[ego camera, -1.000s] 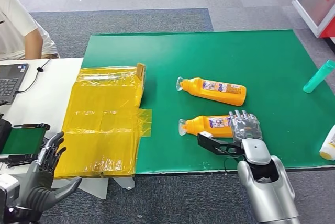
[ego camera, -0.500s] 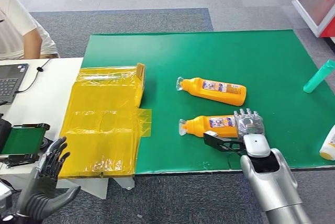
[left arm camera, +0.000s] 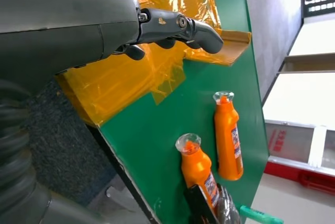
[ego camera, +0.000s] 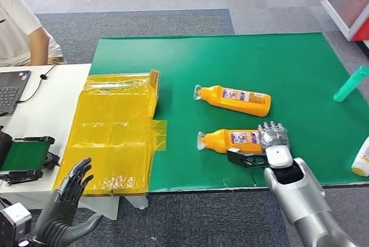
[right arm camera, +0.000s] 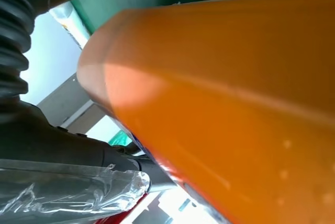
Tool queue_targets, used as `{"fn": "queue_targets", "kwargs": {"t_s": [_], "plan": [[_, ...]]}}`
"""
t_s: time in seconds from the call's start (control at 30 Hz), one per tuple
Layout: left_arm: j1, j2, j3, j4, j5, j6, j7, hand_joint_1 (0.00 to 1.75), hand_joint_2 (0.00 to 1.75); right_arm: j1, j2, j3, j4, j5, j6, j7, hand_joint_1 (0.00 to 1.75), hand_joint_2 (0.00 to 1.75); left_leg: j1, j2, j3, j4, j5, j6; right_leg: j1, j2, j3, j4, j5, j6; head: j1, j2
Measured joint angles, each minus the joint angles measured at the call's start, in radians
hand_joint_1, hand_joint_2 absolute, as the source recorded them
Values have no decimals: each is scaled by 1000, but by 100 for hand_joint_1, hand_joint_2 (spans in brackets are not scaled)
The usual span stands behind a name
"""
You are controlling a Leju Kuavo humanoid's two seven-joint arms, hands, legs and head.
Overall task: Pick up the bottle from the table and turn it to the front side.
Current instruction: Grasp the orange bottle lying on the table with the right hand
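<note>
- the near orange bottle (ego camera: 233, 139) lies on its side close to the green mat's (ego camera: 304, 74) front edge, clear cap pointing left.
- the right hand (ego camera: 273, 138) wraps its base end, fingers over the top, thumb below.
- a second orange bottle (ego camera: 234, 100) lies just behind; open mat stretches beyond.
- both labels are too small to read.
- the left hand (ego camera: 70, 192) hovers spread and empty before the yellow plastic sheet (ego camera: 115, 134).

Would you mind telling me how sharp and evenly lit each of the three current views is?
Head view: sharp and evenly lit, with glare on the yellow plastic sheet. Left wrist view: the left hand is dark against the yellow plastic sheet, with bright, washed-out windows off to the right. Right wrist view: the near orange bottle sits too close, soft and blurred, with a pale sheen.
</note>
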Motion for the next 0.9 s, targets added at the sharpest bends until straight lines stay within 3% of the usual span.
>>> {"fn": "queue_targets", "kwargs": {"t_s": [0.23, 0.37, 0.5, 0.7, 0.9], "plan": [[-4, 17, -53, 18, 1, 22, -2, 0, 175, -38, 0, 23, 69, 0, -9, -10, 1, 175, 0, 0, 3, 0, 0, 0, 0, 0, 3, 0, 0, 0, 0, 0], [-6, 27, -73, 31, 4, 45, -2, 0, 175, -47, 0, 28, 90, 0, -22, -23, 172, 175, 0, 0, 4, 0, 0, 0, 0, 0, 4, 0, 0, 0, 0, 0], [-11, 46, -94, 48, 22, 81, -9, 0, 175, -50, 4, 9, 103, -6, -37, -62, 175, 175, 0, 0, 5, 0, 0, 0, 0, 0, 4, 0, 0, -1, 0, 0], [-28, 80, -121, 72, 35, 120, -15, 0, 175, -39, 52, -133, 94, -82, -44, -176, 175, 175, 0, 0, 5, 0, 0, 0, 0, 0, 5, 0, 0, -1, 0, 0], [-36, 99, -125, 81, 34, 128, -19, 0, 175, -14, 114, -243, 51, -211, -40, -227, 175, 175, 0, 0, 5, 0, 0, 0, 0, 0, 4, 0, 0, -1, 0, 0]]}}
